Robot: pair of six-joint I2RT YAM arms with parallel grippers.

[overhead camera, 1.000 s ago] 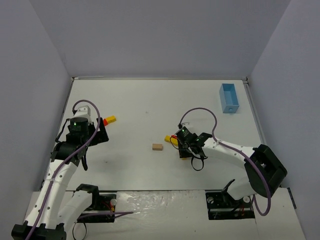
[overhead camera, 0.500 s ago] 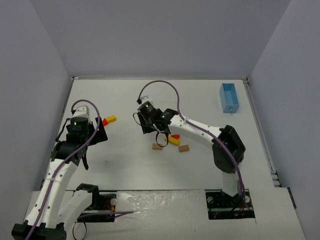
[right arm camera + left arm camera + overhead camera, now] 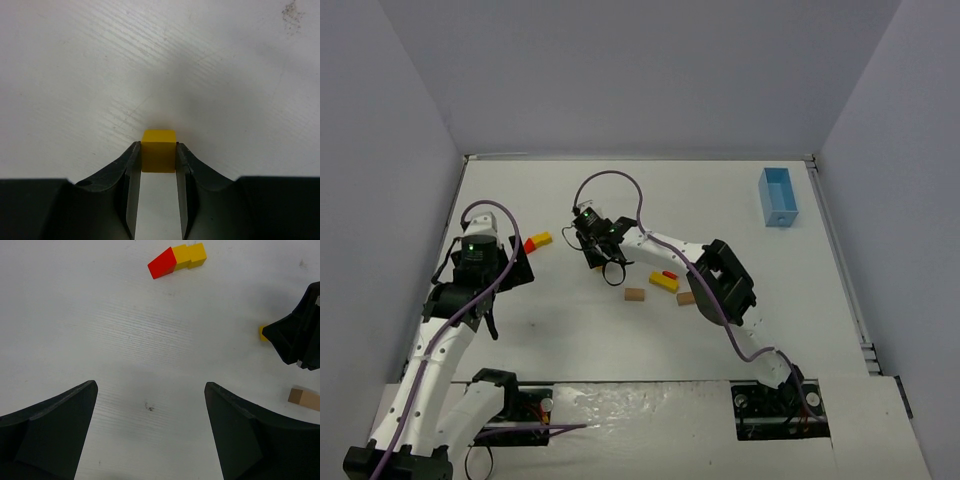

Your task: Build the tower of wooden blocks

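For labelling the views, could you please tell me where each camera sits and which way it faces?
Top external: above and behind the robot, looking down on the table; the left arm and right arm show.
Left wrist: on the left arm, looking down; open left gripper at the bottom.
Right wrist: on the right arm, looking down; right gripper holds a yellow block.
Shared: top and left wrist both show the red-and-yellow piece.
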